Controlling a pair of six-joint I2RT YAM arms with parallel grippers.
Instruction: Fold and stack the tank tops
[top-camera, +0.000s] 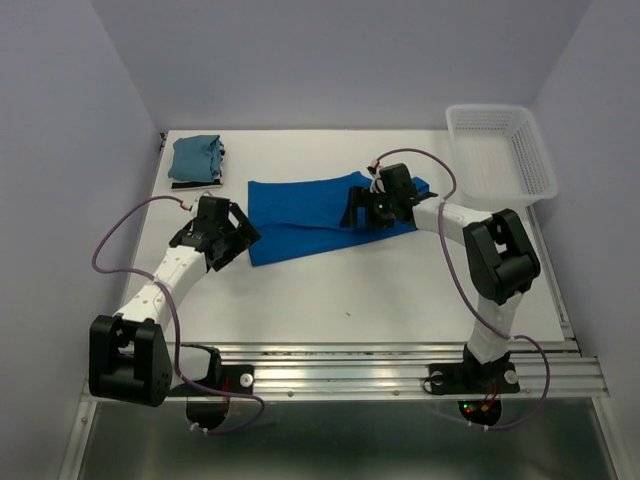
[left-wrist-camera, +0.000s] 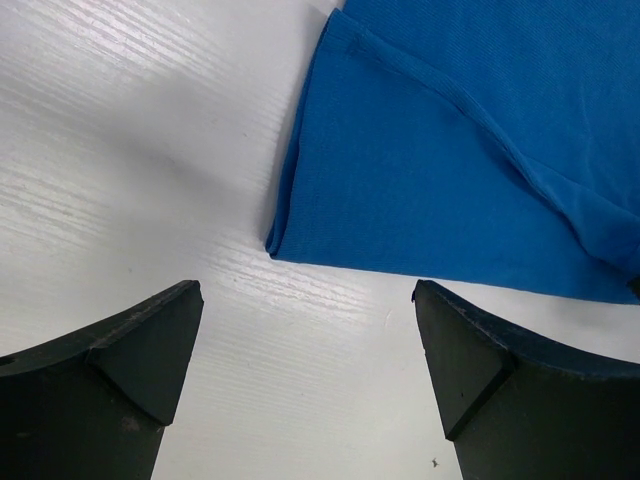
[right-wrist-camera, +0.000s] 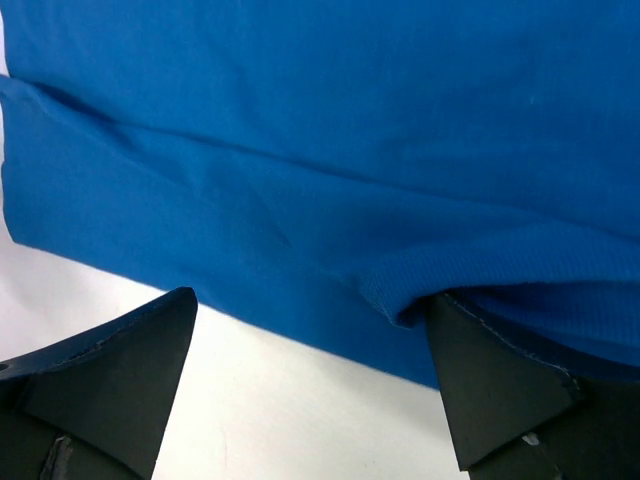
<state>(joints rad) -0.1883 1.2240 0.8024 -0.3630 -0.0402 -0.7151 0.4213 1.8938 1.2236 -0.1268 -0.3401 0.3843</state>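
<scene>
1. Royal blue fabric: one blue top is seen, spread flat at the middle of the table, with a fold line running along its length.
2. One teal top is seen, folded into a small block at the far left corner, well apart from the blue top.
3. One dark layer is shown under the teal top's near edge; it is too small to be made out.
4. One white lattice basket is placed at the far right corner.
5. Two arms and two grippers are counted.
6. The left gripper is held just beside the blue top's left end, jaws wide apart. In the left wrist view, bare table lies between the fingers, and the top's folded corner lies just beyond them, untouched.
7. The right gripper is held over the blue top's right part, jaws wide apart. In the right wrist view, the fabric fills the frame above the fingers, and a rolled hem lies against the tip of the right-hand finger. Nothing is clamped.
</scene>
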